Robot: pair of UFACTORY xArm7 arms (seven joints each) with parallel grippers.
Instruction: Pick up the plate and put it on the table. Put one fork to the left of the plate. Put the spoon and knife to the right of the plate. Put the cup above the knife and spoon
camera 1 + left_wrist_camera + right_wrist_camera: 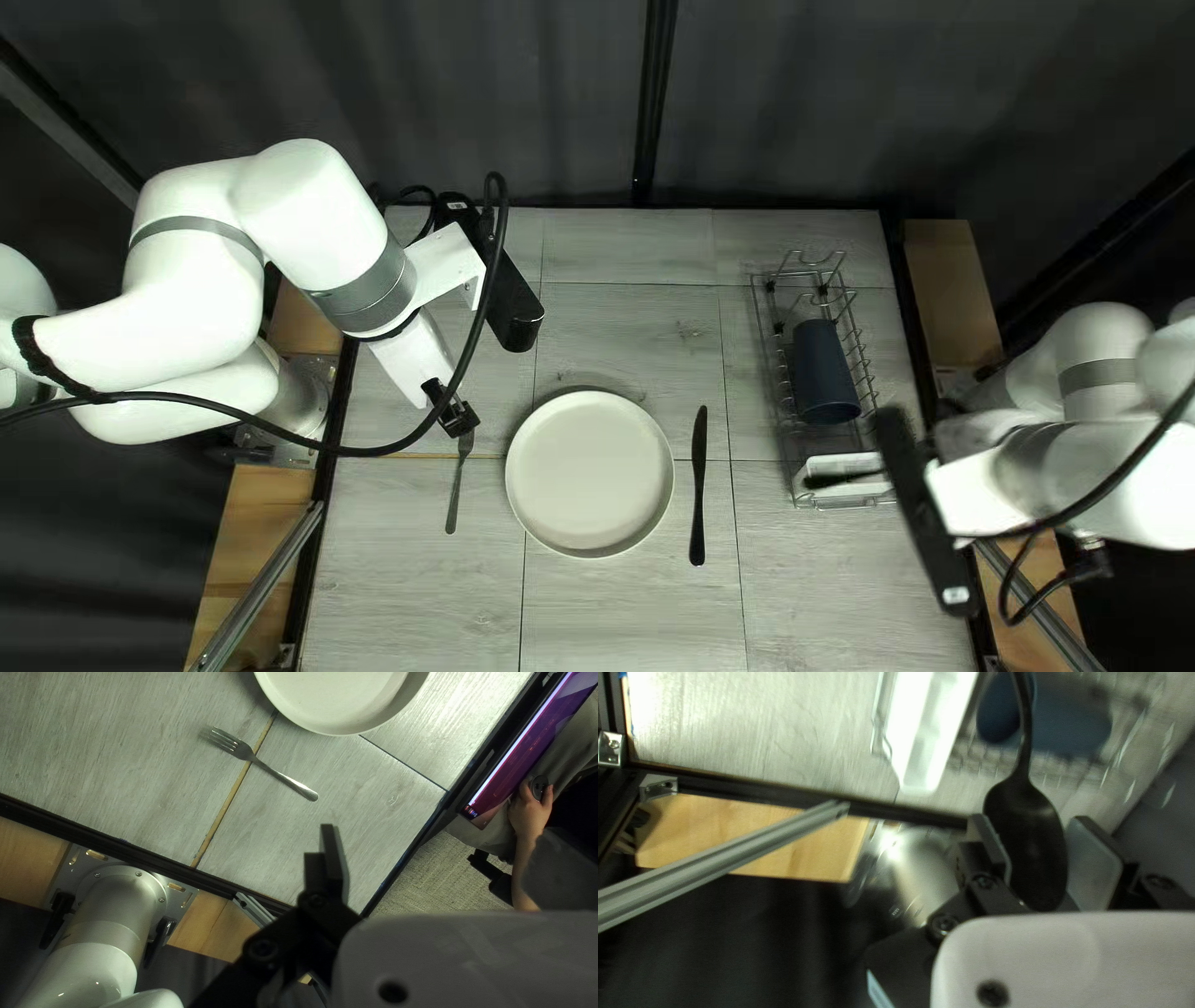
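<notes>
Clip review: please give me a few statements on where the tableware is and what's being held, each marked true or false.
1. In the top left view, the fork lies left of the plate. True.
2. The knife rests on the plate. False: it lies on the table, to the plate's right.
3. The right claw grips the spoon by its bowl. True.
4. The cup stands above the knife. False: it is in the wire rack.
5. The left wrist view shows a person's hand. True.
</notes>
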